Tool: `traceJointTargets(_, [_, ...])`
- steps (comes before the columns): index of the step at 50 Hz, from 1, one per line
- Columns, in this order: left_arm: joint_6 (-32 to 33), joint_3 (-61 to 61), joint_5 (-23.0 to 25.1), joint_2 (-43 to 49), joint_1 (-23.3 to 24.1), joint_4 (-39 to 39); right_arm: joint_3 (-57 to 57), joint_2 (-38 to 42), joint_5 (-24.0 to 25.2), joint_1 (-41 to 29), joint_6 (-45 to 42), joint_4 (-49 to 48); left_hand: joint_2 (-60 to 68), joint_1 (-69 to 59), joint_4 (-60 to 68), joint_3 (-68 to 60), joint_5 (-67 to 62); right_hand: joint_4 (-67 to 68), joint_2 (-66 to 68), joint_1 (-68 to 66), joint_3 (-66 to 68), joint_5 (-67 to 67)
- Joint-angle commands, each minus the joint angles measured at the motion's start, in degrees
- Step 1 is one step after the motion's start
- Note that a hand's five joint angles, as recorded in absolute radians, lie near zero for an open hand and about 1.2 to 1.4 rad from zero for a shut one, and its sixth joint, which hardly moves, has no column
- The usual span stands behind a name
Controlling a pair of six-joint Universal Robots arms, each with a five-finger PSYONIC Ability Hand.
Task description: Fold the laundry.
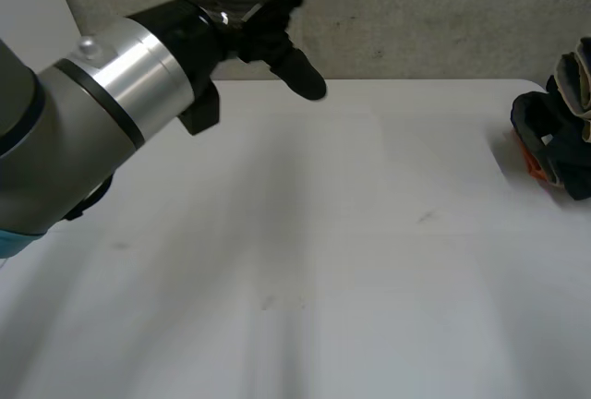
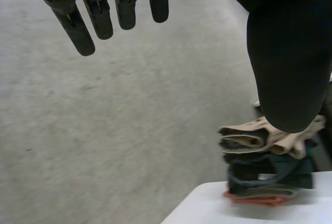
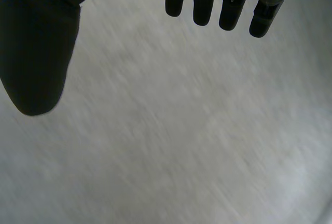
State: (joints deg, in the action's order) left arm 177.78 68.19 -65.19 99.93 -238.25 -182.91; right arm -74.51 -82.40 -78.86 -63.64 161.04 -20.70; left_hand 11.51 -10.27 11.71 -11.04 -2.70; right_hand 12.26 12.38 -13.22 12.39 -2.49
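Left arm: the big grey left arm (image 1: 92,113) reaches from the near left toward the far side of the counter (image 1: 305,251).
Left hand: the left hand (image 1: 263,11) is held up above the far edge of the counter, well apart from the clothes. In the left wrist view its fingers (image 2: 78,27) are straight and spread, and the thumb (image 2: 285,58) sticks out on its own. It is open and holds nothing.
Middle of the counter: white and bare, with no loose cloth lying there.
Laundry: the pile of folded clothes (image 1: 559,140) sits at the far right, right by the corner of the counter.
How the pile looks: something orange is at the bottom, dark blue pieces are in the middle, and a tan piece is on top. The tan one is puffy and its folds bulge a little. The pile stands up but looks soft and easy to tip.
Right hand: in the right wrist view the right hand (image 3: 36,37) has straight fingers and holds nothing.
Step now: I think the folding is mostly done and the hands are out of the way.
Doing it well: keep both hands away from the pile, because it is so close to the edge that a bump could knock it off.
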Motion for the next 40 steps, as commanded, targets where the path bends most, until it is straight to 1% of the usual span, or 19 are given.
traceJointTargets(1, [0.55,3.0,-10.38,-2.98,-4.06,0.72,-10.12,-5.4,0.81,-20.44,0.94,-0.13,1.4,-2.64,1.2,-1.87,-0.21,-2.26,-2.38,3.22,-2.39,2.49])
traceJointTargets(2, [0.64,3.61,-11.61,-3.6,-4.76,0.98,-12.13,-5.06,0.38,-25.34,1.02,0.04,1.4,-2.64,1.2,-1.87,-0.21,-2.26,-2.38,3.22,-2.39,2.49])
traceJointTargets(4, [0.99,5.8,-14.51,-5.0,-6.86,1.94,-14.43,-4.88,0.28,-30.12,1.03,-0.04,1.06,-2.3,0.87,-1.54,0.12,-2.26,-2.38,3.22,-2.39,2.49])
traceJointTargets(5, [1.08,6.69,-15.14,-5.36,-7.57,2.3,-16.53,-4.88,0.37,-33.7,1.2,-0.05,0.89,-2.14,0.7,-1.37,0.29,-2.26,-2.38,3.22,-2.39,2.49])
traceJointTargets(8, [2.91,10.28,-17.24,-5.89,-9.68,3.18,-19.09,-4.26,-0.07,-38.47,1.2,-0.13,0.39,-1.63,0.19,-0.86,0.8,-2.26,-2.38,3.22,-2.39,2.49])
traceJointTargets(9, [3.62,11.34,-17.43,-5.97,-10.12,3.18,-20.31,-2.43,-0.33,-40.92,1.29,-0.13,0.39,-1.63,0.19,-0.86,0.8,-2.26,-2.38,3.22,-2.39,2.49])
traceJointTargets(11, [6.25,14.32,-17.51,-5.97,-10.83,3.18,-20.59,-0.31,-1.03,-42.7,1.46,-0.13,0.05,-1.29,-0.14,-0.52,1.13,-2.26,-2.38,3.22,-2.39,2.49])
traceJointTargets(12, [7.22,15.12,-17.6,-5.89,-10.92,3.09,-20.59,1.61,-2.16,-43.57,1.73,-0.05,0.05,-1.29,-0.15,-0.52,1.14,-2.26,-2.38,3.22,-2.39,2.49])
traceJointTargets(15, [10.47,16.45,-17.78,-5.8,-10.92,3.0,-20.06,3.03,-4.63,-44.11,2.69,-0.13,0.05,-1.29,-0.15,-0.52,1.14,-2.26,-2.38,3.22,-2.39,2.49])
traceJointTargets(16, [10.92,16.45,-17.87,-5.8,-10.92,3.0,-19.71,3.21,-6.38,-44.02,3.57,-0.22,0.05,-1.29,-0.15,-0.52,1.14,-2.26,-2.38,3.22,-2.39,2.49])
traceJointTargets(20, [11.27,16.36,-18.48,-5.97,-10.83,3.0,-18.92,3.21,-8.94,-44.11,6.12,-0.22,0.05,-1.29,-0.15,-0.52,1.14,-2.26,-2.38,3.22,-2.39,2.49])
traceJointTargets(33, [9.87,17.33,-20.42,-7.29,-9.95,1.69,-19.97,2.42,-9.91,-43.93,7.62,-0.84,-0.62,-0.62,-0.82,0.15,1.81,-2.26,-2.38,3.22,-2.39,2.49])
traceJointTargets(37, [6.71,19.61,-20.33,-7.29,-9.95,-1.56,-20.76,2.16,-10.26,-44.11,8.49,-1.36,-0.96,-0.28,-1.15,0.48,2.14,-2.26,-2.38,3.22,-2.39,2.49])
traceJointTargets(39, [5.39,21.37,-20.33,-7.21,-9.95,-4.1,-21.55,2.16,-10.09,-44.02,8.85,-1.89,-1.29,0.05,-1.49,0.82,2.48,-2.26,-2.38,3.22,-2.39,2.49])
traceJointTargets(40, [4.25,23.37,-20.33,-7.12,-9.95,-7.07,-21.9,2.16,-9.91,-44.02,9.02,-2.07,-1.51,0.27,-1.71,1.04,2.7,-2.26,-2.38,3.22,-2.39,2.49])
